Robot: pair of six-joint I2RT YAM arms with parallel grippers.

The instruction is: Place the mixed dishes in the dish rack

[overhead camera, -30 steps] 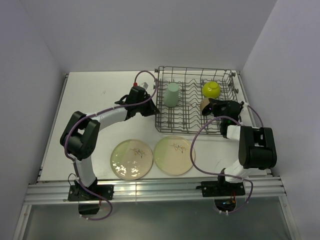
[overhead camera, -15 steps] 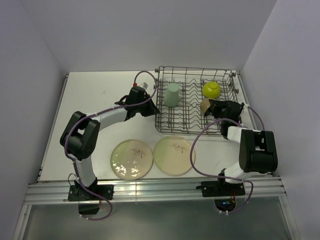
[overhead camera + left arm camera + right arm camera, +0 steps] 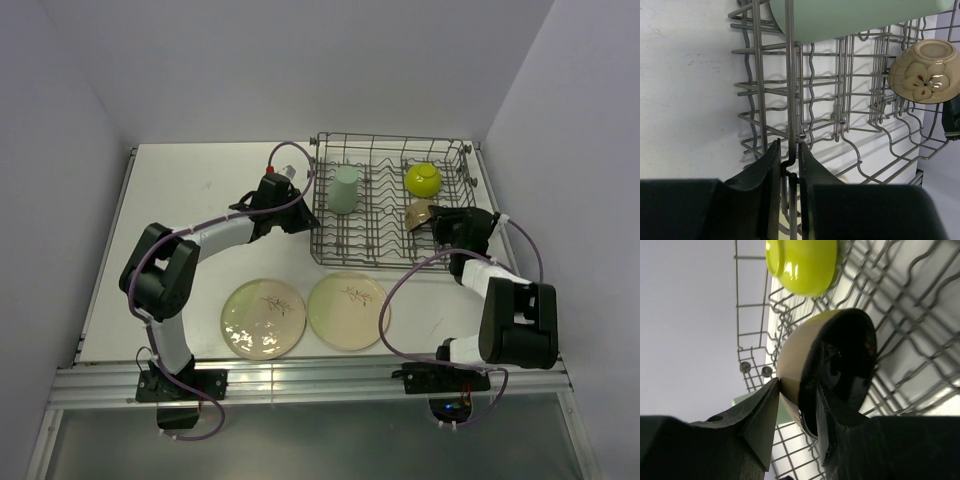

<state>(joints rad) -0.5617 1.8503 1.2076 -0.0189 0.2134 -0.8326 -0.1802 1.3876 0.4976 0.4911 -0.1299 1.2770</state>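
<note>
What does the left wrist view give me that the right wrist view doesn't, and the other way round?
Left wrist only: the left gripper pinching a rim wire of the grey wire dish rack, and the flower pattern on the cream outside of the small dark cup. Right wrist only: the lime-green bowl, and the right gripper part open around the cup's rim, its dark inside facing the camera. Both: the rack's wires and that cup.
</note>
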